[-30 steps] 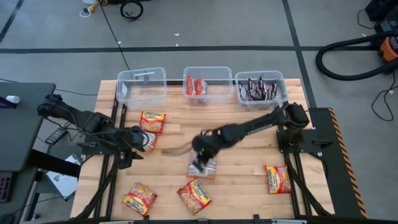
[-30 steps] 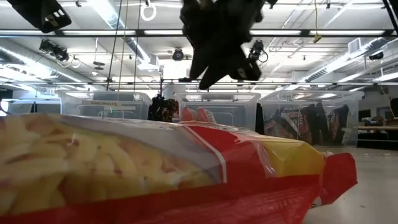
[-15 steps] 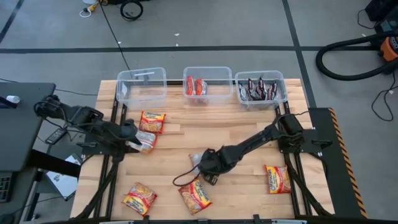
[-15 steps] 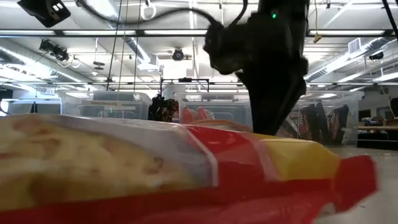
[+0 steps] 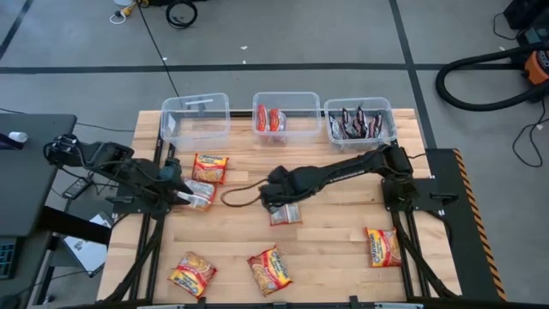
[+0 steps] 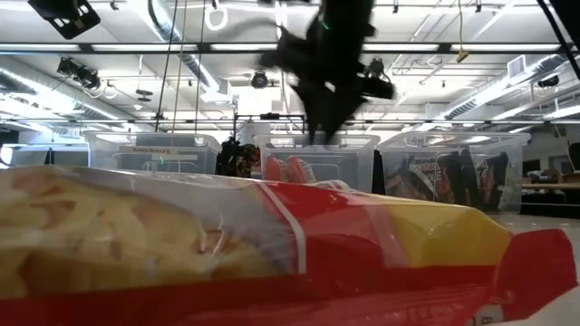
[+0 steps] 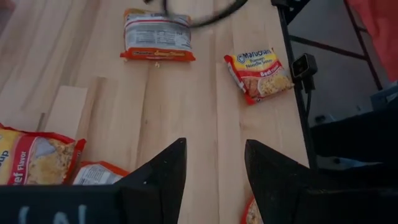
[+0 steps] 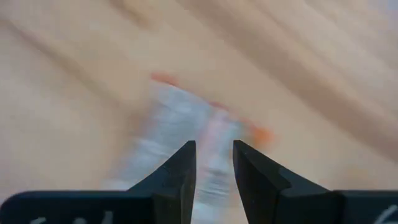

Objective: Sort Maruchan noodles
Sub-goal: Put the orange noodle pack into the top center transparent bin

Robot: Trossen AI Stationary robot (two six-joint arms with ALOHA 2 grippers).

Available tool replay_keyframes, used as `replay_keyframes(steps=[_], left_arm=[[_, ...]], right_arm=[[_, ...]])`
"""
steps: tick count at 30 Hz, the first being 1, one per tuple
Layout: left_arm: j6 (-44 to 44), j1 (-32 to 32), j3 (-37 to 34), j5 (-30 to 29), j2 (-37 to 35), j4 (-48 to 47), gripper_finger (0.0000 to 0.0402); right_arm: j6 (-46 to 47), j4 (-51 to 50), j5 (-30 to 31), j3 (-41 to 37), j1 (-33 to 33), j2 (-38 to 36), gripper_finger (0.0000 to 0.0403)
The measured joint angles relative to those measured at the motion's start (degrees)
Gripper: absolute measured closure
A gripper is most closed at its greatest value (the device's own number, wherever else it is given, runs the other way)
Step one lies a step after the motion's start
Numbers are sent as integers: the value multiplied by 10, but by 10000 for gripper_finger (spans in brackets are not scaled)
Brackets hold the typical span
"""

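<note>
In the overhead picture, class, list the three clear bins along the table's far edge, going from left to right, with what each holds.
Left bin, no packets visible → middle bin, red packets → right bin, dark packets.

Far edge: blocked by three clear bins (image 5: 286, 117).
Centre: crossed by right arm (image 5: 343, 172).
Right of centre: bare wood (image 5: 339, 223) left open.

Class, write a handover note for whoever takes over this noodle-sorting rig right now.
Left gripper: open, raised at the table's left side, beside an orange packet.
Right gripper: open, over the silver-faced packet mid-table, not holding it.
Done: red packets in the middle bin, dark packets in the right bin.
Left: six loose packets on the table; none in the left bin.
</note>
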Motion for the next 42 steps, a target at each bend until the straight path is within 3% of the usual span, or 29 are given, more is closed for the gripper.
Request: replay_keyframes(steps=[4, 7, 13, 17, 23, 31, 34, 37, 42], left_arm=[[0, 0, 0, 0, -6, 0, 235], [3, 0, 0, 0, -6, 0, 235], [34, 0, 0, -1, -5, 0, 235], [35, 0, 0, -2, -5, 1, 235], [18, 0, 0, -2, -5, 1, 235], [0, 0, 0, -2, -5, 1, 235], [0, 0, 0, -2, -5, 1, 235], [0, 0, 0, -2, -5, 1, 235], [0, 0, 0, -2, -5, 1, 235]], right_arm=[[-30, 114, -57, 20, 12, 0, 262], [-56, 145, -75, 21, 27, 8, 239], [-268, 139, 50, 19, 80, 37, 218], [-327, 138, 89, 20, 96, 70, 219], [-299, 88, 82, 19, 95, 104, 219], [-176, -174, 104, 19, 96, 92, 219], [-168, -163, 130, 19, 101, 81, 219], [-221, -120, 159, 18, 109, 79, 218], [-247, -121, 151, -13, 106, 80, 219]])
